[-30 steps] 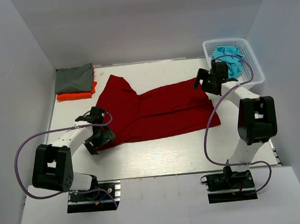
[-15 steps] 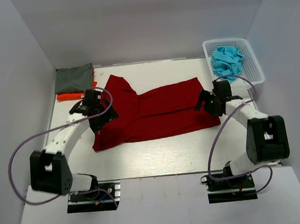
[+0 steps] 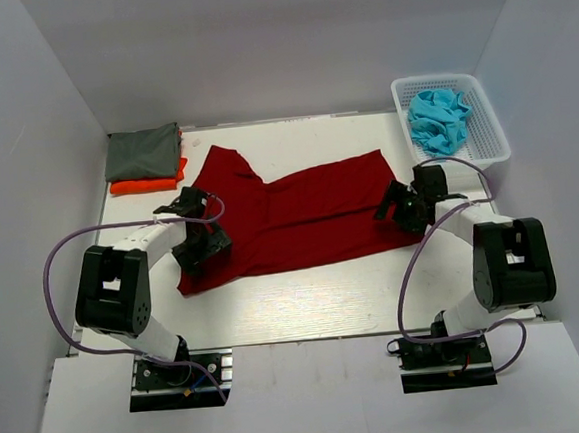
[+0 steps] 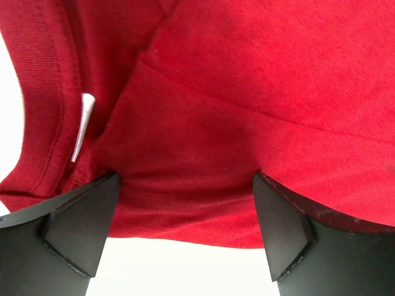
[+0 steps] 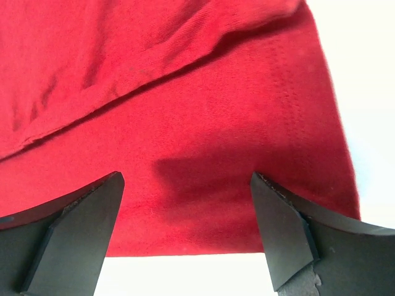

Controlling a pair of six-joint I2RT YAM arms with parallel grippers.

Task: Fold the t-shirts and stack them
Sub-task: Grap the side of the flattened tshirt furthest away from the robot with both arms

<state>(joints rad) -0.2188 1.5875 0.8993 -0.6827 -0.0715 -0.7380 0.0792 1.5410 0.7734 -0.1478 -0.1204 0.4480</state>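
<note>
A dark red t-shirt (image 3: 289, 211) lies spread across the middle of the table. My left gripper (image 3: 200, 252) is low over its near left edge by the collar, jaws open. In the left wrist view the red cloth (image 4: 247, 92) with a white tag (image 4: 85, 123) fills the frame, and the open left gripper (image 4: 185, 237) straddles its edge. My right gripper (image 3: 397, 208) sits open at the shirt's right end. In the right wrist view the open right gripper (image 5: 185, 231) straddles the hem of the red shirt (image 5: 185, 123). Neither gripper holds anything.
A folded grey-green t-shirt (image 3: 142, 153) lies on a folded orange one (image 3: 149, 184) at the back left. A white lattice basket (image 3: 494, 132) at the back right holds crumpled turquoise t-shirts (image 3: 438, 116). Bare white table (image 3: 307, 305) runs in front of the red shirt.
The right gripper came down from the basket to the red shirt's right end. The left gripper swung up the shirt's left side, then back to its near left edge. Both stayed open.
</note>
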